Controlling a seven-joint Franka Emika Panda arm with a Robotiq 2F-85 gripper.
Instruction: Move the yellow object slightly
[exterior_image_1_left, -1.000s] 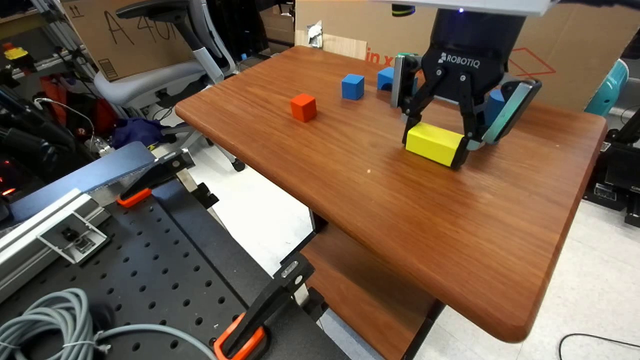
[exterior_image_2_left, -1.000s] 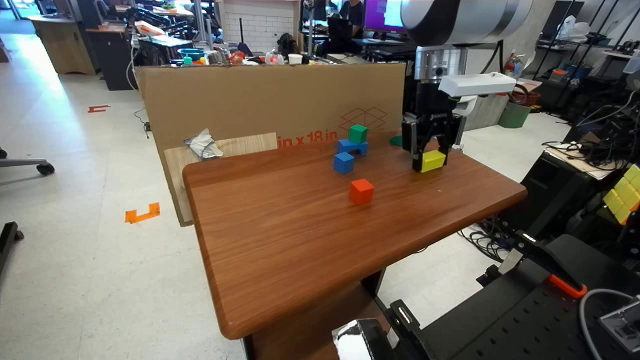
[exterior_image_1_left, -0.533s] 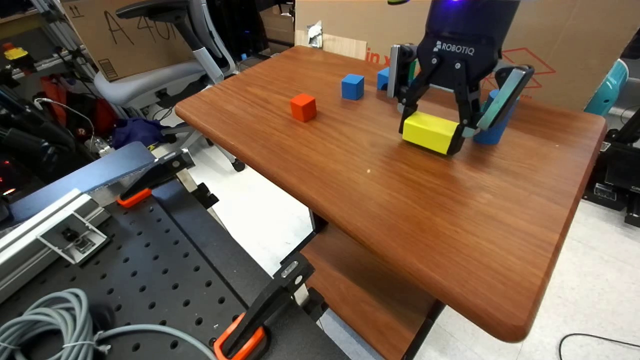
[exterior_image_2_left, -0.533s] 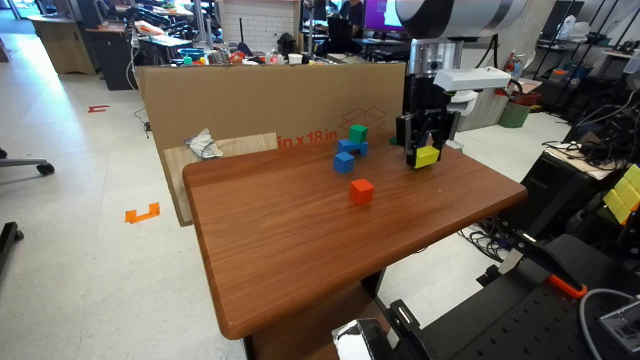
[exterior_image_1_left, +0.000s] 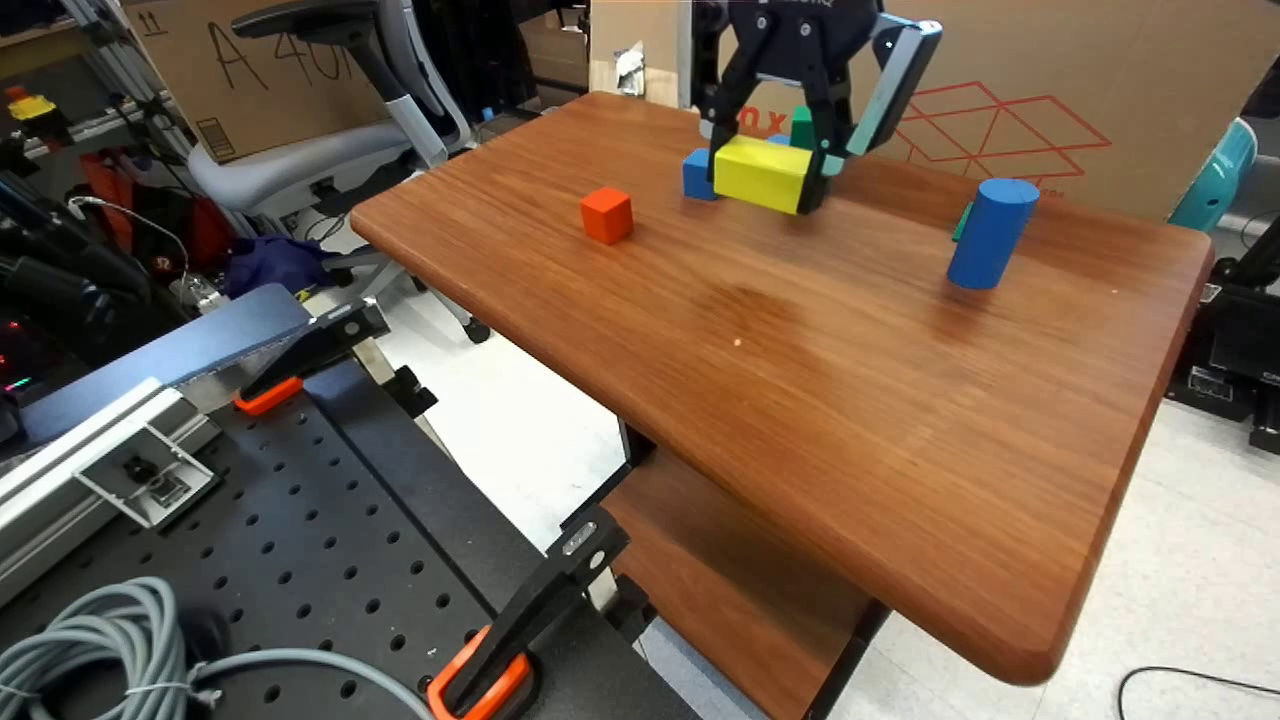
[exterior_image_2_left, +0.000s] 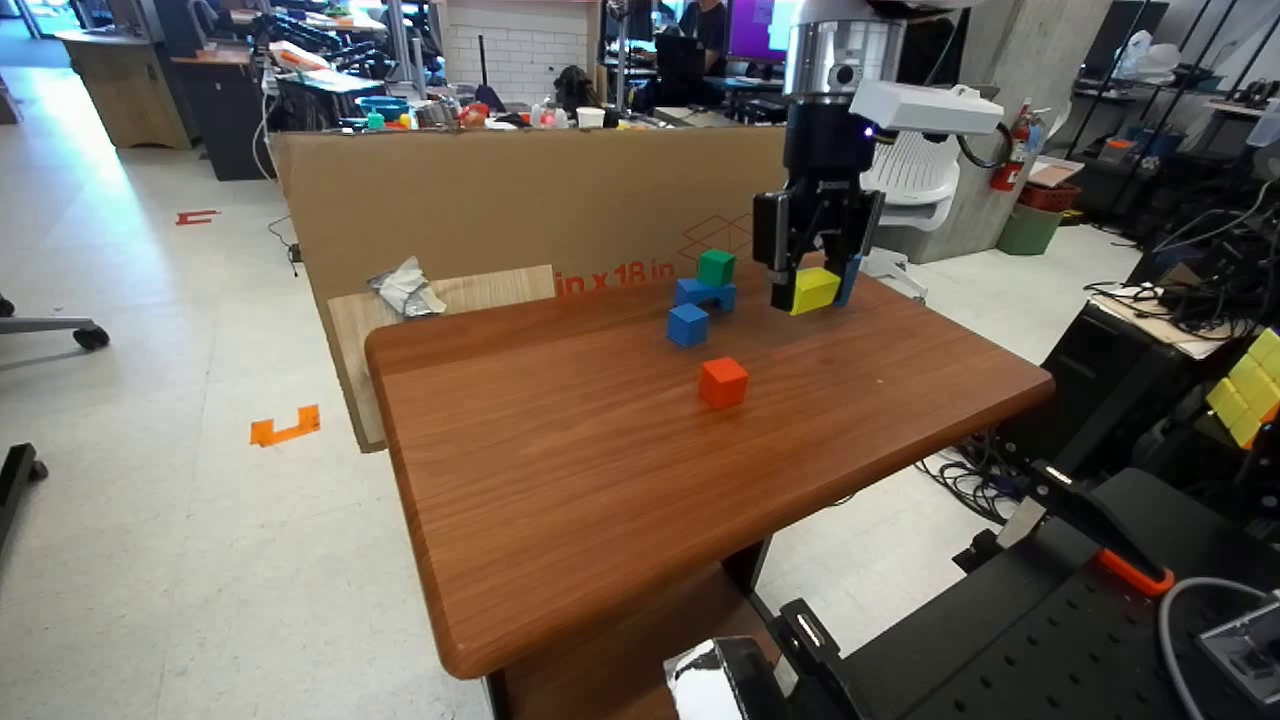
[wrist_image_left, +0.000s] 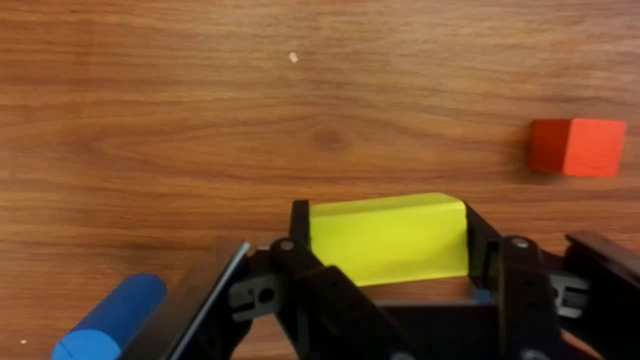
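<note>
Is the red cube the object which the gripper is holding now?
No, the wrist view shows the yellow block held in the gripper, while the red cube sits apart on the table.

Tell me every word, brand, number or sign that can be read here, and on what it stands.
"in x 18 in": red print on the large cardboard sheet, with a red line drawing.
"A 40": handwritten on the cardboard box; what follows is partly hidden.
Small printed marks on that box: too small to read.
Lettering on the black housing above the fingers: cut off or too small to read.
Wrist view: none.
</note>
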